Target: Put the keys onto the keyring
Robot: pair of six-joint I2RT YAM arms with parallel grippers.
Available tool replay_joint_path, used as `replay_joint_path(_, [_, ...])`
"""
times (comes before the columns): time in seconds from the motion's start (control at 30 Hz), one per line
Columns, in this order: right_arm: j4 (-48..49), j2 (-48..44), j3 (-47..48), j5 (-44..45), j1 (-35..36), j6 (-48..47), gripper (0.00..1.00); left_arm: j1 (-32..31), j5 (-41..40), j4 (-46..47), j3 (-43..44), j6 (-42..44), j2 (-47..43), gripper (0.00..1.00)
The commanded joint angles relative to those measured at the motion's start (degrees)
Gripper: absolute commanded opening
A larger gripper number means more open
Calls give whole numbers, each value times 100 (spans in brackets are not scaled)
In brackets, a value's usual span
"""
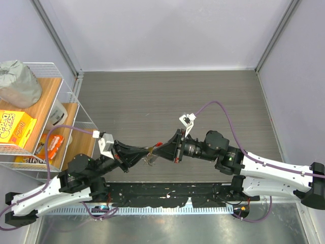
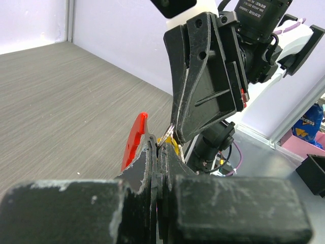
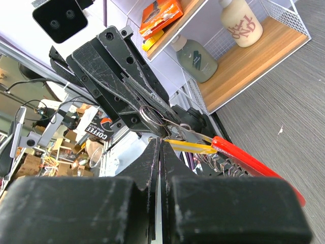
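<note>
Here the keyring (image 3: pixel 244 156) is pinched between left tool (image 3: pixel 152 124) and right tool (image 2: pixel 175 134).

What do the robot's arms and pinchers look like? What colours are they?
The left arm and right arm each have long white shell sections joined by chunky black round joints. A purple cable loops along each arm. The left gripper and right gripper have flat, scratched black plastic fingers. A small white camera block sits on each wrist.

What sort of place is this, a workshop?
Probably a robotics lab test cell: robot arms bolted to a walled-in table, with a wire shelf of groceries beside it.
</note>
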Motion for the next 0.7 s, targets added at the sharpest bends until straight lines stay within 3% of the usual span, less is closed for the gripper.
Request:
replay_joint_path(0.0, [253, -41, 192, 45, 28, 64, 5, -4, -59, 467, 45, -23, 21, 0])
replay_joint_path(0.67, [113, -24, 333, 344, 28, 37, 6, -4, 29, 554, 27, -49, 118, 0])
